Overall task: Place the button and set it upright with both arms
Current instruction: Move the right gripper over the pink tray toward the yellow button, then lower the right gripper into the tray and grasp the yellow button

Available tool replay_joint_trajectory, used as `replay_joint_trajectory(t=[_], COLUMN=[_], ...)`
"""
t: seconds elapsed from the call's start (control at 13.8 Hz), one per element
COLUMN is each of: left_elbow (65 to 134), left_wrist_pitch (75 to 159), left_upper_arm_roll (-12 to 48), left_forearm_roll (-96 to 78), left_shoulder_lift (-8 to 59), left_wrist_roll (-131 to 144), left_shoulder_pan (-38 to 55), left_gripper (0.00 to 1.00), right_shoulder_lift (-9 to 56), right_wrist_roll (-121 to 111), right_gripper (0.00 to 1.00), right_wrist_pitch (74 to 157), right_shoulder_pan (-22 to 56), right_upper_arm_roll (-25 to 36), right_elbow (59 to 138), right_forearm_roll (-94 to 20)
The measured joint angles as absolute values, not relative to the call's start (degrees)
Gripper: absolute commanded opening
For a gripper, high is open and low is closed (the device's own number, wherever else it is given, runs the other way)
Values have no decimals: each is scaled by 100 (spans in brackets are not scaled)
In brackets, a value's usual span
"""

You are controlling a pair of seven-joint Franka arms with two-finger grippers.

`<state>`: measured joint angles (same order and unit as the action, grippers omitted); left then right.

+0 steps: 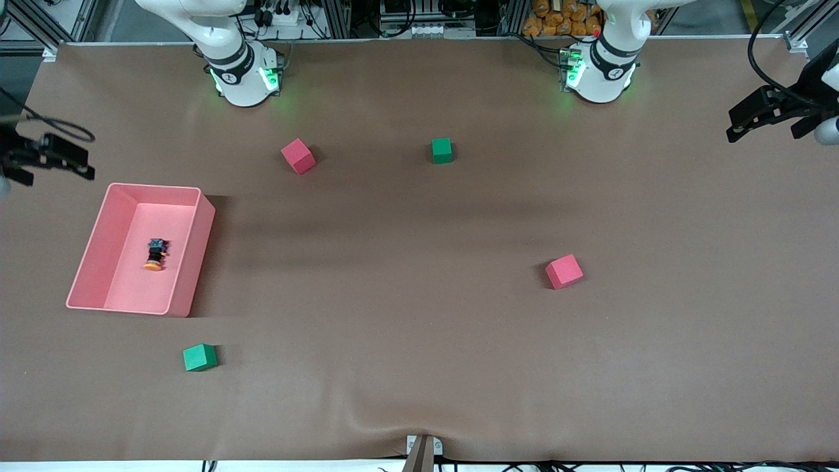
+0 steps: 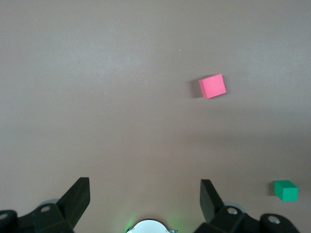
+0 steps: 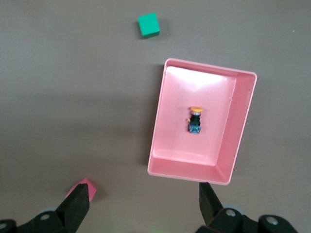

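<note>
While lying in tray, button under right pincer

From my console, the front camera cuts off both arms at its top edge; I see only their bases, lowest links and grippers. The right gripper is clipped by that view's edge beside the pink bin, and the left gripper is partly cut off at the left arm's end of the table. The button lies in the bin too small for me to read any detail. In the right wrist view, one finger hides part of a red cube.
</note>
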<state>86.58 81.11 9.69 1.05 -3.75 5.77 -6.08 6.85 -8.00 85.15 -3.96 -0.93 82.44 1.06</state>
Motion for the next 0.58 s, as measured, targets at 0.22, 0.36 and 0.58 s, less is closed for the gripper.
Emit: replay_joint_trajectory(t=[0.22, 0.36, 0.58], left_elbow=[8651, 8650, 8649], left_wrist_pitch=[8110, 8109, 8106], left_upper_arm_roll=[968, 970, 974], left_forearm_roll=[105, 105, 105], left_shoulder_lift=[-376, -376, -376], left_wrist_roll=[573, 573, 569], left_shoulder_pan=[-607, -605, -604], left_gripper=[100, 100, 100], right_shoulder_lift=[1179, 1447, 1830], right_wrist_roll=[-800, -801, -802], right_gripper=[100, 100, 100], right_wrist_pitch=[8813, 8826, 9351], right_shoulder_pan=[-568, -741, -986], right_upper_arm_roll=[-84, -80, -12], right_elbow=[8245, 8252, 8524], right_forearm_roll=[109, 109, 124])
